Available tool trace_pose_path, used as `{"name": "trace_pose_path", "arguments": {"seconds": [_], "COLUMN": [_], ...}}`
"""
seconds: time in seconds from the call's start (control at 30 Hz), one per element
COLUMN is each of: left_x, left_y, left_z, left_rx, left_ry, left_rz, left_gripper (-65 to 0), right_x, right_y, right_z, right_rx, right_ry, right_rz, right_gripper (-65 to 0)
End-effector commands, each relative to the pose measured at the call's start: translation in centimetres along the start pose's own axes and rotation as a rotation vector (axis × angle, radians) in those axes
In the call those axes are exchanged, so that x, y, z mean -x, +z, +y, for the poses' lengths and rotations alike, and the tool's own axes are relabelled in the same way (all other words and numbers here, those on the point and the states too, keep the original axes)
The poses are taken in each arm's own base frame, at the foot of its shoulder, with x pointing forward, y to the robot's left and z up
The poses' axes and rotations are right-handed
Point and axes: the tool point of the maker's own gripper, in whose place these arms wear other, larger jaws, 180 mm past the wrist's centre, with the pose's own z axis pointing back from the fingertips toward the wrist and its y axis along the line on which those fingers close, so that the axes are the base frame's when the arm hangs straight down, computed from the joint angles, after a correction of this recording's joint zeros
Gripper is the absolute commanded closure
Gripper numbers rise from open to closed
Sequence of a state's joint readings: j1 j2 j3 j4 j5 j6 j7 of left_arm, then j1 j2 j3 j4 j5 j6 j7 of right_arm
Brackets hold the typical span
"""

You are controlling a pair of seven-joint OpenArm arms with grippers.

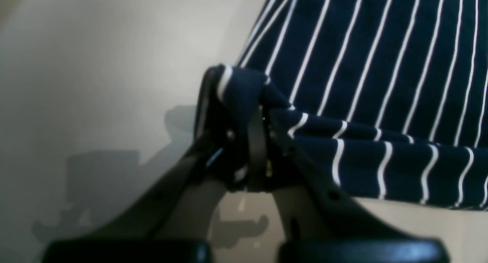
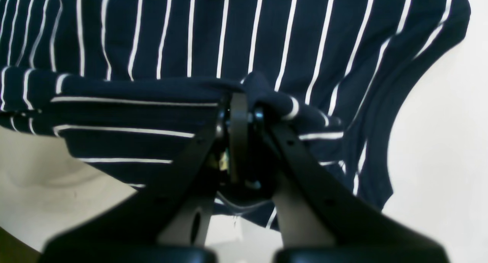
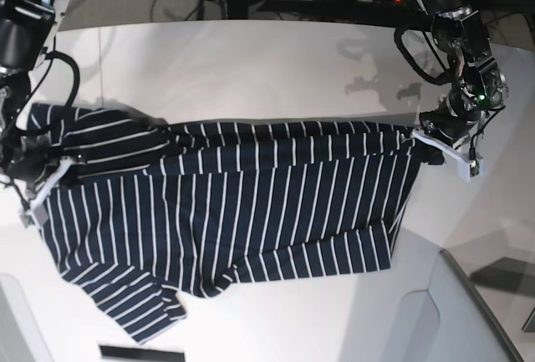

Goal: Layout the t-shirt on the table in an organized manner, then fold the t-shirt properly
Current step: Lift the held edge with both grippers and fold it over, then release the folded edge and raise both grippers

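left gripper [image 1: 263,114]: pinched tight on a bunched corner of the t-shirt [image 1: 381,84], fabric wrapped over the left fingertip [image 1: 225,84]
left gripper, base view [image 3: 428,146]: at the shirt's right end, on that view's right
right gripper [image 2: 244,110]: clamped on a fold of the same shirt [image 2: 236,34], cloth bunched over both tips
right gripper, base view [image 3: 38,180]: at the shirt's left end, near the table's left edge
grippers counted: 2, both pressed together on cloth, 1 at each end
t-shirt count: 1, dark navy with thin white stripes
t-shirt location [image 3: 242,203]: spread across the middle of the table [image 3: 251,69], long axis left to right in base view
top edge: pulled into a near-straight line between the two grips, a narrow band folded over along it
sleeves seen: 2, both at the left end in base view; 1 above the right gripper, 1 at the lower left with a turned-up hem
right end: lower right corner lies flat, edge running up to the left gripper
lower edge: uneven, small wrinkle near mid-bottom
table: 1, white, matte; arm shadows on it above the left gripper
shirt contact: body flat on the table; gripped points slightly raised in both wrist views
background: cables and a blue object beyond the far table edge, count not clear
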State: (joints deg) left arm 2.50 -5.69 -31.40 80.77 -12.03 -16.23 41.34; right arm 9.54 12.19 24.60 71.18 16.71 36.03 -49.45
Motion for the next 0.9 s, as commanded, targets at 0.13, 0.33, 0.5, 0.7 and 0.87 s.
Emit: {"name": "trace_pose_path", "arguments": {"seconds": [0.13,0.33,0.5,0.7,0.87], "left_x": [-1.7,-2.9,-4.5,-6.4,-6.5], "left_y": [0.1,-0.5,-1.3,-1.0,0.9], "left_z": [0.3,-2.0,-2.2,-1.0,1.5], "left_rx": [-0.012,0.035,0.041,0.006,-0.046], "left_ry": [-0.002,-0.051,-0.033,-0.066,-0.070], "left_rz": [-0.046,-0.057,-0.073,-0.103,-0.135], "left_gripper": [0.0,0.0,0.0,-36.7,-65.0], "right_x": [-3.3,-3.6,-6.1,-6.5,-2.6], "right_y": [0.8,-0.9,-0.7,1.1,4.9], "right_z": [-0.7,-0.8,-0.9,-3.2,-4.9], "right_rx": [0.015,-0.025,-0.025,0.030,0.133], "right_ry": [0.014,-0.042,-0.045,-0.048,-0.138], "right_rz": [-0.079,-0.048,-0.136,-0.180,-0.247], "right_gripper": [-0.3,-1.5,-22.2,-48.8,-47.0]}}
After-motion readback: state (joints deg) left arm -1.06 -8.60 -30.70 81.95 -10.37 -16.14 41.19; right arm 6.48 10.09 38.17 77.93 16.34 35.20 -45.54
